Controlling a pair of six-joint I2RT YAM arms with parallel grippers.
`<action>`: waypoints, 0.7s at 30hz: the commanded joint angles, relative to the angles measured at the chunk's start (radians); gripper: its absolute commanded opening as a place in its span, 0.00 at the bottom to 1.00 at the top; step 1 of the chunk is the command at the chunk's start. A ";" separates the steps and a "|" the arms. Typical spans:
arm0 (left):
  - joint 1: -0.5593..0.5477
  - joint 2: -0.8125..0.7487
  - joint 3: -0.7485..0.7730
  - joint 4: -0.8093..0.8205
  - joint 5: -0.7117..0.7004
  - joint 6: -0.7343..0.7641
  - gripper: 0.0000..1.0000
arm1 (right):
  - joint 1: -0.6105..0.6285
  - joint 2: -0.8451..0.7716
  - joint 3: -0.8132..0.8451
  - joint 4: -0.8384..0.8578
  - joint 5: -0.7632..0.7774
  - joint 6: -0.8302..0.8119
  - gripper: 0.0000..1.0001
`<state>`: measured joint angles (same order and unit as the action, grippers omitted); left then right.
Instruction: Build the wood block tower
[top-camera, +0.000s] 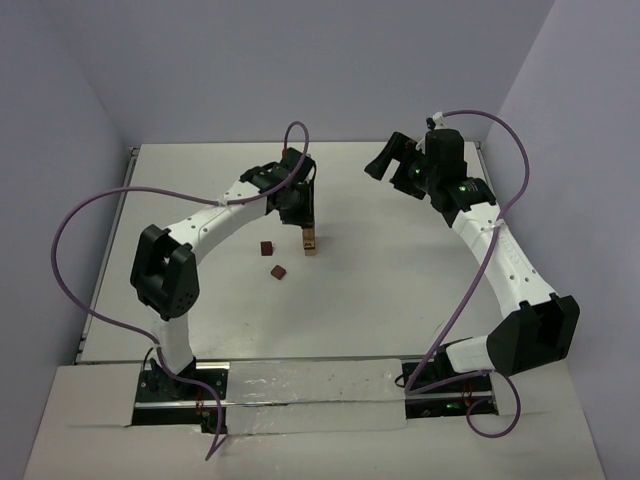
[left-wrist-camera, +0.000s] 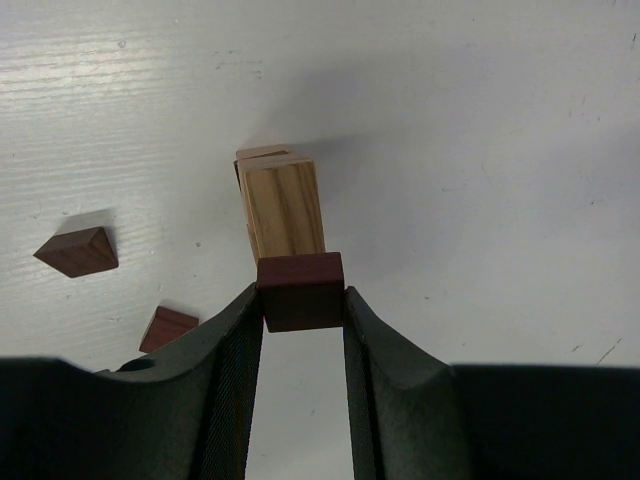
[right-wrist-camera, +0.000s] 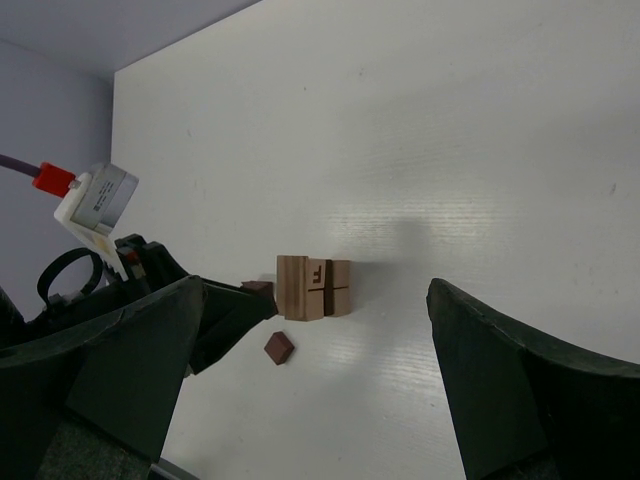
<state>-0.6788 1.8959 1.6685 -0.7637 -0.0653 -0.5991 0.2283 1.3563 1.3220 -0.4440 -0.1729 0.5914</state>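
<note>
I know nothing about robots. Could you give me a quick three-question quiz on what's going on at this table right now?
1. True or false: the right pincer is gripping a block.
2. What does the left pincer hold? A) a light tan wooden cube; B) a small dark reddish-brown wooden cube; C) nothing.
3. How many other dark reddish-brown cubes lie loose on the white table?

Key: 1 false, it stands open and empty. 2 B. 3 two.
</note>
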 joint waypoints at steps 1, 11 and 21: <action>0.002 0.019 0.065 0.000 -0.024 -0.010 0.08 | -0.007 -0.003 0.042 -0.001 -0.011 0.013 1.00; 0.001 0.056 0.093 -0.008 -0.052 -0.007 0.11 | -0.007 0.003 0.048 -0.004 -0.024 0.019 1.00; 0.001 0.075 0.107 -0.011 -0.073 -0.003 0.15 | -0.007 0.011 0.059 -0.010 -0.035 0.023 1.00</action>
<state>-0.6788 1.9630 1.7195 -0.7728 -0.1165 -0.5987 0.2282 1.3648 1.3297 -0.4528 -0.2019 0.6095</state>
